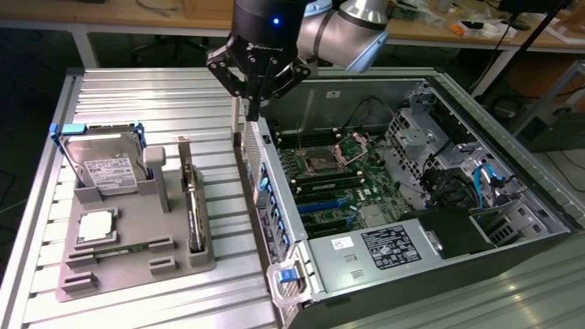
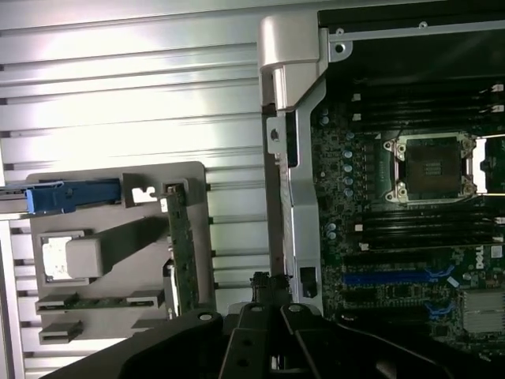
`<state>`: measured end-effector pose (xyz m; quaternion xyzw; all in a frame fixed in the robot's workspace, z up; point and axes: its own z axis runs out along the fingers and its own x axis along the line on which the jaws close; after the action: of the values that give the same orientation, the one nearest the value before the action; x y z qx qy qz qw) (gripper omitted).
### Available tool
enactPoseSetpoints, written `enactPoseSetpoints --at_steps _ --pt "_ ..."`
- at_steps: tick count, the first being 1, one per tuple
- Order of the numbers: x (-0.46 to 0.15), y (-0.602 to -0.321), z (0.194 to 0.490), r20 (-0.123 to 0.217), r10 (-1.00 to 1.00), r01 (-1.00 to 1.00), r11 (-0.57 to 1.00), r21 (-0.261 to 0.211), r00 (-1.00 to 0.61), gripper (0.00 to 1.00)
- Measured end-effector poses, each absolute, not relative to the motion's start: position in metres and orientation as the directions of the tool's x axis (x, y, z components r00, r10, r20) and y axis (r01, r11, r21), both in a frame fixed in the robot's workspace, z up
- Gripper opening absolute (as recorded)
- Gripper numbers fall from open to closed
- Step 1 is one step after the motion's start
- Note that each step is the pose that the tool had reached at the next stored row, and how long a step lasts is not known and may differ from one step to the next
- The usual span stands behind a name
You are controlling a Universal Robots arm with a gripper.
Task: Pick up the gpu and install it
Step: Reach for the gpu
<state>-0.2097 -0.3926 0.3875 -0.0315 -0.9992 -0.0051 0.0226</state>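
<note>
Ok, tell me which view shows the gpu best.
The exterior view: the gpu stands on edge in the grey holder, its whole length visible. The wrist view looks at it edge-on, as a thin green strip.

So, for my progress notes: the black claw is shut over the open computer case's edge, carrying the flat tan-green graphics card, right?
No: the claw is shut there but carries no card. The exterior view shows the flat tan-green graphics card standing on edge in the grey holder beside the open computer case.

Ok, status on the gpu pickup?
Fingers shut, nothing held, over the case's rear wall. Gpu standing on edge in gray holder, untouched. Hard drive beside it, apart.
</note>
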Motion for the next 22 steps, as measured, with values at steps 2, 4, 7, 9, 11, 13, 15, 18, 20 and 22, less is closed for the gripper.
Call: enactPoseSetpoints --at_steps 2,4,7,9,11,13,15,18,20,22 --pt "-0.217 -0.392 0.388 0.045 0.063 0.063 0.998 0.009 -0.997 0.11" --pt "-0.225 -0.392 0.388 0.046 0.063 0.063 0.998 0.008 -0.997 0.11" --pt "-0.237 -0.392 0.388 0.045 0.063 0.063 0.998 0.008 -0.997 0.11" --pt "-0.245 -0.392 0.388 0.045 0.063 0.063 0.998 0.008 -0.997 0.11" --pt "-0.255 -0.391 0.388 0.045 0.063 0.063 0.998 0.008 -0.997 0.11" --pt "-0.264 -0.391 0.388 0.045 0.063 0.063 0.998 0.007 -0.997 0.11" --pt "-0.272 -0.391 0.388 0.045 0.063 0.063 0.998 0.007 -0.997 0.11" --pt "-0.282 -0.391 0.388 0.045 0.063 0.063 0.998 0.007 -0.997 0.11" --pt "-0.29 -0.391 0.388 0.045 0.063 0.063 0.998 0.007 -0.997 0.11" --pt "-0.296 -0.391 0.388 0.045 0.063 0.063 0.998 0.006 -0.997 0.11"
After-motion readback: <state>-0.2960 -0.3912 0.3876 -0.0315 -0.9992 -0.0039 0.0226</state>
